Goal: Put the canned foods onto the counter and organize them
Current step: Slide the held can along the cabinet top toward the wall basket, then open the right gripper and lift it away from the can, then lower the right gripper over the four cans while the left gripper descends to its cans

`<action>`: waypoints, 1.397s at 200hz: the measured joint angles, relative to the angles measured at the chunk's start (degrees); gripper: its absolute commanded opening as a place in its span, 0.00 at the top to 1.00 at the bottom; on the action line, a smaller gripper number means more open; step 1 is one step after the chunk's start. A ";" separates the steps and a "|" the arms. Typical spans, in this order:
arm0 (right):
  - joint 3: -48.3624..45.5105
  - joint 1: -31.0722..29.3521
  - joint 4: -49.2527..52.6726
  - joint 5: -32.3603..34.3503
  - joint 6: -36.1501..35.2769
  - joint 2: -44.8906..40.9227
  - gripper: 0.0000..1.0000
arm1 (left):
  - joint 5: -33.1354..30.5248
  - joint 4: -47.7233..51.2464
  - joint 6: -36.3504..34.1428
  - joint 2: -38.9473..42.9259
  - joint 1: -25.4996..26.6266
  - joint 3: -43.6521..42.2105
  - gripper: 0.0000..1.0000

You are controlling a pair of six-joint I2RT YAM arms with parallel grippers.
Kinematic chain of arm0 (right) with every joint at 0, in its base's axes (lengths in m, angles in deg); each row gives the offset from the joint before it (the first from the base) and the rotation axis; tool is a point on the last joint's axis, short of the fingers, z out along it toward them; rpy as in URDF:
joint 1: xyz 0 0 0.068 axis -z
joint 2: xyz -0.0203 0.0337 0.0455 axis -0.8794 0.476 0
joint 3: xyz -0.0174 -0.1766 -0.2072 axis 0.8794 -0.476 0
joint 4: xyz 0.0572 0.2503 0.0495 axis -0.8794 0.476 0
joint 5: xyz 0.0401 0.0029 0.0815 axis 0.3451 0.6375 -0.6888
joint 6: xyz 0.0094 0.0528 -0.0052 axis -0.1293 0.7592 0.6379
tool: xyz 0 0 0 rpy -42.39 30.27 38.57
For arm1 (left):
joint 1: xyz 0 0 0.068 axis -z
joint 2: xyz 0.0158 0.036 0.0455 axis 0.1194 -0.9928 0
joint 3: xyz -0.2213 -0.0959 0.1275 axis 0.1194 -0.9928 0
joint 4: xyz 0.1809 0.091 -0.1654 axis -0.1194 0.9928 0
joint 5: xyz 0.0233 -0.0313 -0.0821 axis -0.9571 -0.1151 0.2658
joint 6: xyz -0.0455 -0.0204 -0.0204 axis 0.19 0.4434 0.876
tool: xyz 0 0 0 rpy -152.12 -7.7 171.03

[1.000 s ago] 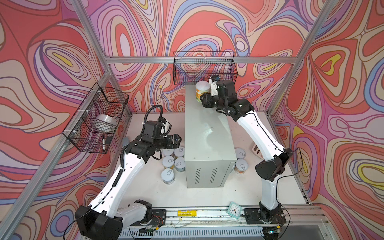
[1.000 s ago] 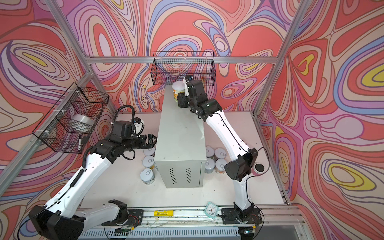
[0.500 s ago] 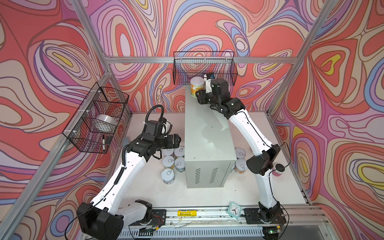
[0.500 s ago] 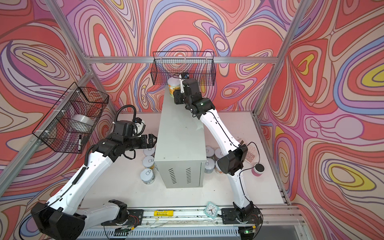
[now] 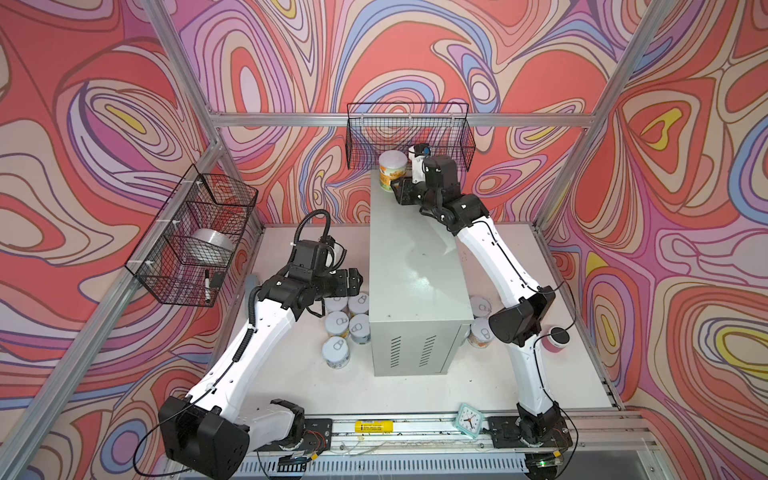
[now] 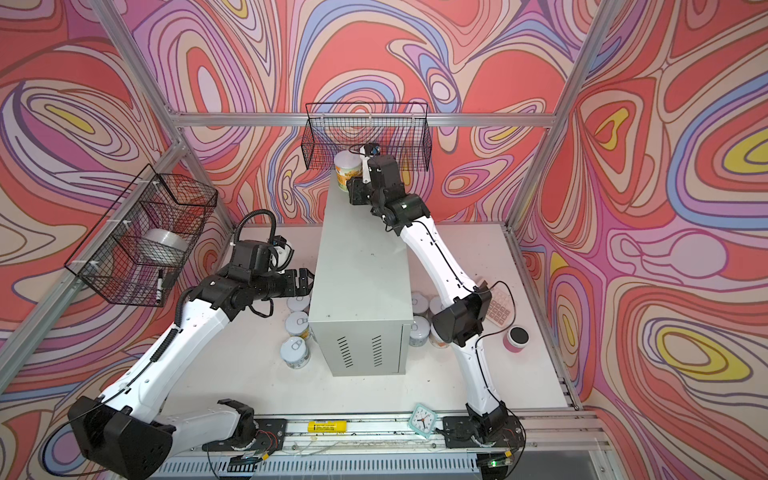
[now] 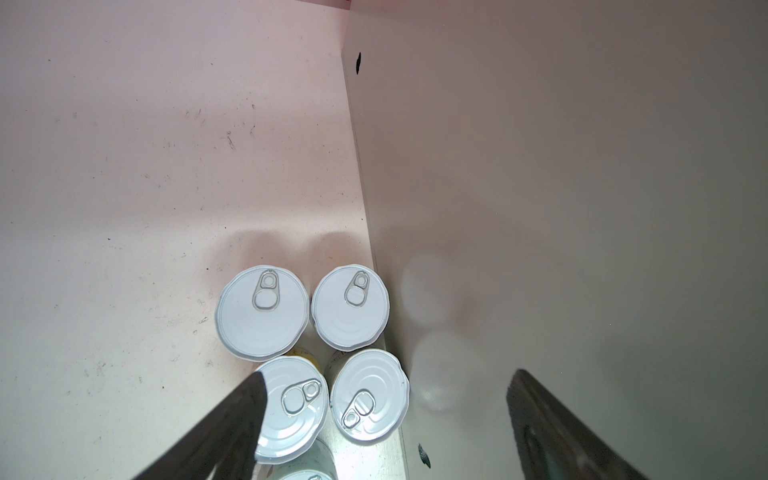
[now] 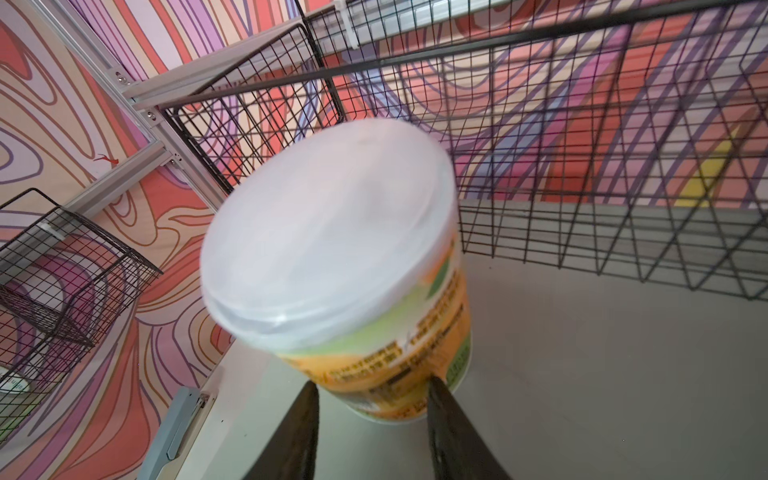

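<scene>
Your counter is standing on the white tabletop. Your right gripper is part closed against the near side of the orange-labelled can at the counter's far end. Your left gripper is hanging wide open and empty over four cans just beside the counter's side.

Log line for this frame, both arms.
right gripper: part closed against orange can at counter far end | left gripper: open above tabletop cans
</scene>
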 measured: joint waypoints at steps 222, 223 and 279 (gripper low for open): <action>-43.93 2.54 7.76 16.79 0.09 -48.15 0.02 | -9.64 -0.09 3.89 11.10 0.00 -4.66 0.00; -44.74 2.51 7.89 17.09 0.07 -48.57 0.02 | -9.62 -0.22 3.93 11.28 0.00 -4.85 0.00; -71.21 2.51 16.74 19.91 7.34 -61.81 0.05 | -4.83 -2.95 5.25 16.59 0.15 -13.44 0.00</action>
